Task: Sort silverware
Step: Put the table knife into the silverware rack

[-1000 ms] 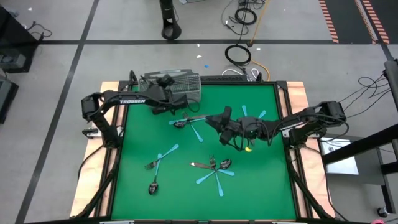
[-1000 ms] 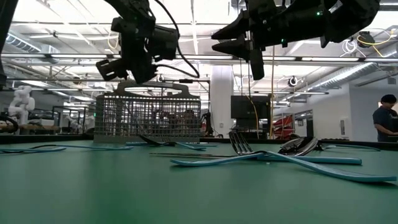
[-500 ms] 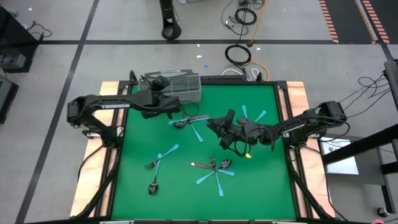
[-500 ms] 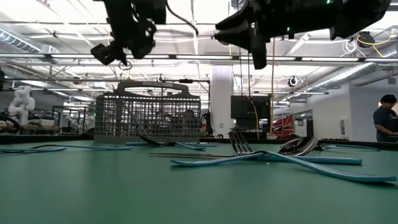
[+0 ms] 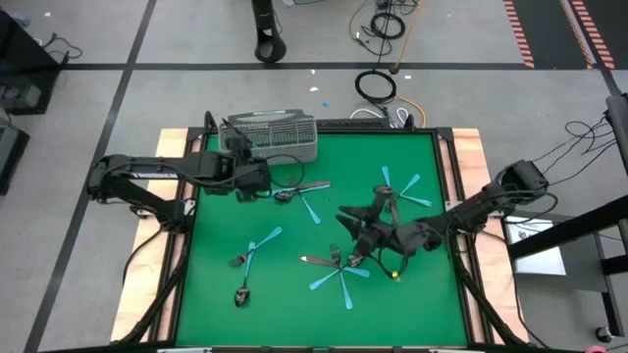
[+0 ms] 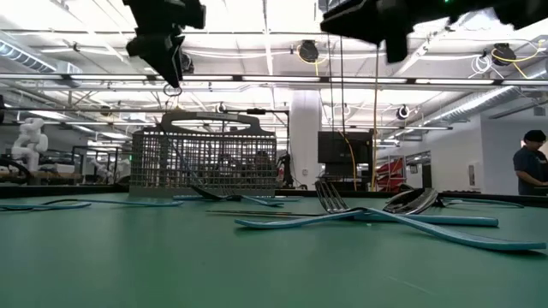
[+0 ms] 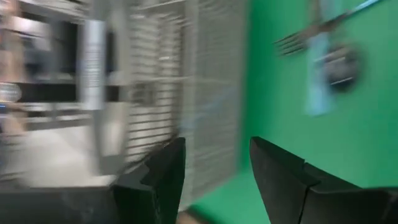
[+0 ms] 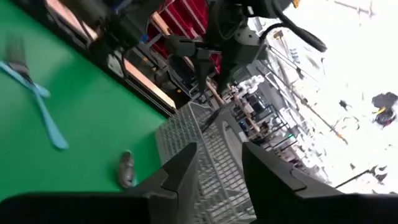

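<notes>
Forks and spoons lie scattered flat on the green mat: a blue-handled group [image 5: 294,191] by the basket, blue-handled ones [image 5: 397,182] at the far right, a crossed cluster [image 5: 339,265] at the near centre, and more [image 5: 250,253] at the near left. My left gripper [image 5: 250,181] hovers open and empty just near of the wire-mesh basket [image 5: 270,137], its fingers apart [image 7: 214,168]. My right gripper [image 5: 353,224] hangs open and empty above the mat, just far of the crossed cluster [image 6: 377,216], its fingers apart [image 8: 217,168].
The mesh basket [image 6: 204,162] stands at the mat's far left corner, with a handle across its top. Wooden borders [image 5: 471,186] frame the mat. Bare green mat [image 5: 285,314] lies along the near edge. A person [image 6: 531,162] stands far behind the table.
My left gripper has drawn back from over the basket toward the table's near-left, ending just near of it. My right gripper has moved from the mat's centre toward the near edge, over the crossed cluster. The silverware on the mat has stayed put.
</notes>
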`<state>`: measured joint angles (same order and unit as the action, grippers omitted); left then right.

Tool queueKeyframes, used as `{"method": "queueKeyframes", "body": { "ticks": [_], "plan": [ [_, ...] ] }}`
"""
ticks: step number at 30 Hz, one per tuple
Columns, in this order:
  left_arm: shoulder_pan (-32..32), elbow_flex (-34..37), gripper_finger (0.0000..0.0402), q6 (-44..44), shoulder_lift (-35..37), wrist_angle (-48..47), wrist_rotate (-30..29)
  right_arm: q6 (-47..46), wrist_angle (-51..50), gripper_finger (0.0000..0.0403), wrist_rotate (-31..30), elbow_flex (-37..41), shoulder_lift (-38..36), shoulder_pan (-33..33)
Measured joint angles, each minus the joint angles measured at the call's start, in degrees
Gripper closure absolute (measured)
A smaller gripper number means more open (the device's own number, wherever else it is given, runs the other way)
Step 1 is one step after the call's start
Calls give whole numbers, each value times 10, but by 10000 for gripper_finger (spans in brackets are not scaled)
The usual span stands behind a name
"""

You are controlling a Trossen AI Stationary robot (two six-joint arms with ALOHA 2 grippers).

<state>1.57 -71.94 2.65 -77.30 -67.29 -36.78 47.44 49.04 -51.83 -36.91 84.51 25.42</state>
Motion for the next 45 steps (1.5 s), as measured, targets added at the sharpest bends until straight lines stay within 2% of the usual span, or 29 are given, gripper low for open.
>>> {"method": "queueKeyframes", "body": {
  "ticks": [3, 5, 10, 15, 18, 23, 25, 28, 34, 39, 45],
  "plan": [
    [-31, 0, 219, -60, 0, 16, 65, -56, -1, 285, -21, 0, 0, 33],
    [-58, 0, 219, -92, 0, 42, 88, -106, 0, 285, -23, 0, 0, 49],
    [-139, 5, 219, -151, 0, 114, 113, -256, -25, 285, -22, 0, 0, 78],
    [-209, 46, 219, -182, -6, 204, 119, -393, -95, 285, -14, 0, 0, 104],
    [-231, 77, 219, -203, -28, 262, 139, -463, -164, 285, 31, 0, -9, 113],
    [-234, 94, 219, -181, -118, 400, 218, -618, -334, 285, 155, 0, -46, 114],
    [-233, 85, 219, -151, -165, 442, 229, -664, -391, 285, 196, 0, -59, 114],
    [-230, 66, 219, -119, -226, 483, 232, -713, -455, 285, 228, 0, -70, 116],
    [-226, 50, 219, -80, -291, 543, 245, -756, -509, 285, 269, 0, -64, 132],
    [-204, 47, 219, -81, -323, 574, 285, -806, -512, 285, 267, 0, -46, 152],
    [-185, 47, 219, -38, -341, 633, 295, -813, -509, 285, 245, 0, -26, 175]
  ]
}}
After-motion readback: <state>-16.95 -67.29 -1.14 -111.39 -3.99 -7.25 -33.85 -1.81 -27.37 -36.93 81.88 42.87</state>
